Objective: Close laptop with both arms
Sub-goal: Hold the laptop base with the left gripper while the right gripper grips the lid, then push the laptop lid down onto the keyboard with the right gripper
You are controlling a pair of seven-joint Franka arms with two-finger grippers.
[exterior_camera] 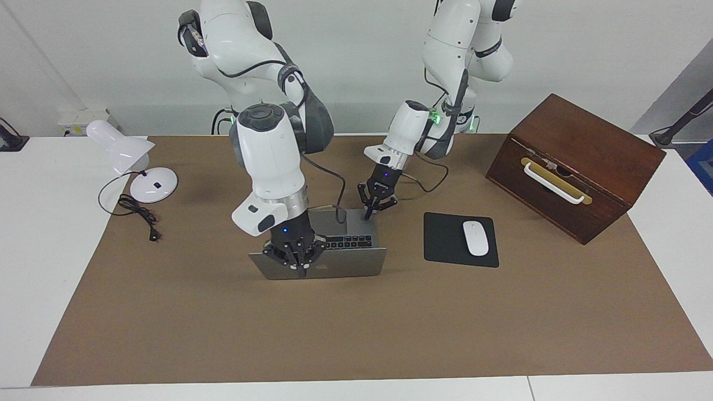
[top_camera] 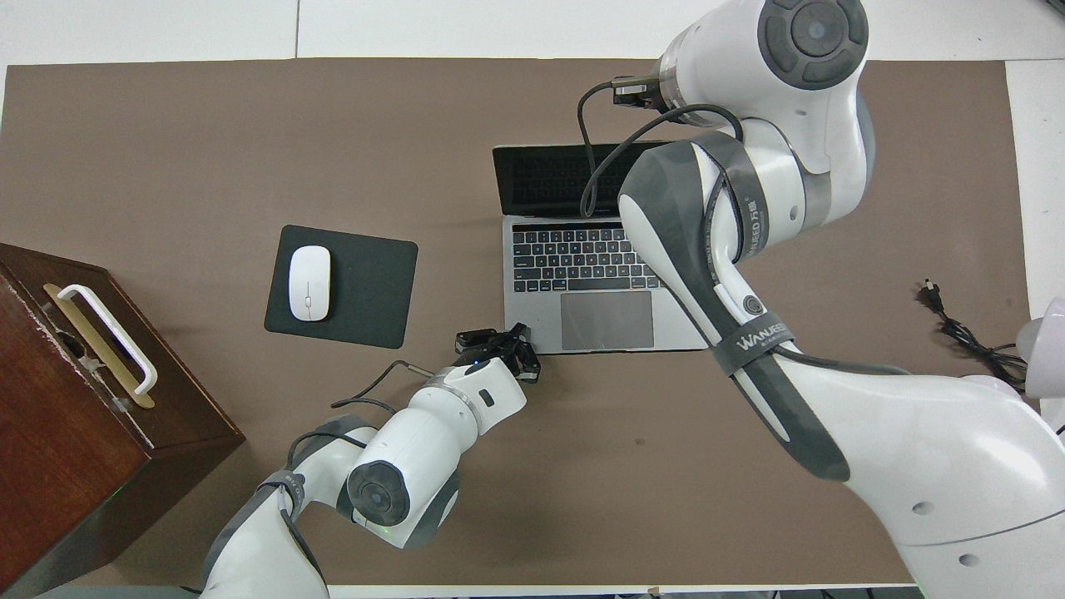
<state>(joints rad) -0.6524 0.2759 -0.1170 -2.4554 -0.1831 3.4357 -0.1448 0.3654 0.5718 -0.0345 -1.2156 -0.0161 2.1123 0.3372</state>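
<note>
Black claw fingers of the right gripper [exterior_camera: 301, 262] sit at the top edge of the laptop [exterior_camera: 356, 262] lid, just above the dark apple logo, near the middle of that edge. Those fingers are shut; in the overhead view the arm's own bulk hides them. Above the claw, the right arm [exterior_camera: 270, 161] rises thick and white, bent steeply down over the laptop.

The left gripper [exterior_camera: 374, 201] hangs low at the laptop's near corner, the one toward the left arm's end of the table, its tips pointing down by the base edge beside the trackpad. It appears to touch or nearly touch that corner; its fingers are shut too. The left arm [top_camera: 416, 449] stretches back from it toward the robots.

Silver-grey, the laptop lies in the middle of the brown table cover [exterior_camera: 356, 334], open, lid upright and leaning slightly away from the robots, black keys showing. Beside the laptop, toward the left arm's end, lies a black mouse pad [exterior_camera: 445, 242] with a white mouse [exterior_camera: 475, 238]; farther that way stands a wooden box [exterior_camera: 574, 167]. Toward the right arm's end sits a white lamp [exterior_camera: 125, 153].

My judgement: the closing is just starting. Next, the right claw should press the lid toward the robots and down while the left steadies the base.
</note>
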